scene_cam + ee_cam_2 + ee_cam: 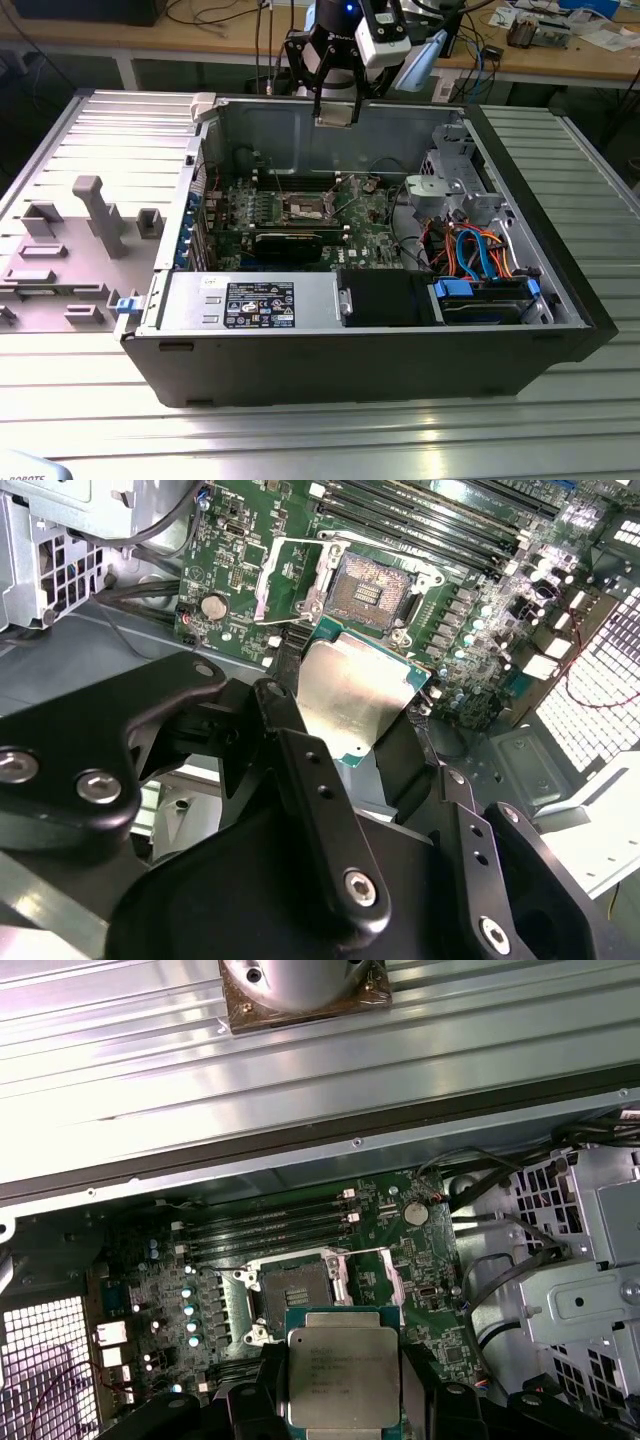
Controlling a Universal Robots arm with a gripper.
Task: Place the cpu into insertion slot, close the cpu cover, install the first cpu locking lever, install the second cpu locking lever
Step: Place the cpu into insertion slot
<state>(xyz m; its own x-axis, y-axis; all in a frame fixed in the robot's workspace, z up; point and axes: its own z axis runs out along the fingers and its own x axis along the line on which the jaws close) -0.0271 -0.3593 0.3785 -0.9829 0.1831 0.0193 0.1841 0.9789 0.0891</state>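
My gripper hangs above the open computer case, over its back wall, shut on the cpu. In both wrist views the silvery chip sits flat between the black fingers. Below it on the green motherboard lies the insertion slot, its dark centre bare. The cpu cover stands swung open beside the slot, a thin silver frame. The chip is well above the board and touches nothing.
Long black memory slots run beside the socket. A silver drive cage, orange and blue cables and a power supply crowd the case. A grey fixture tray lies at the exterior view's left.
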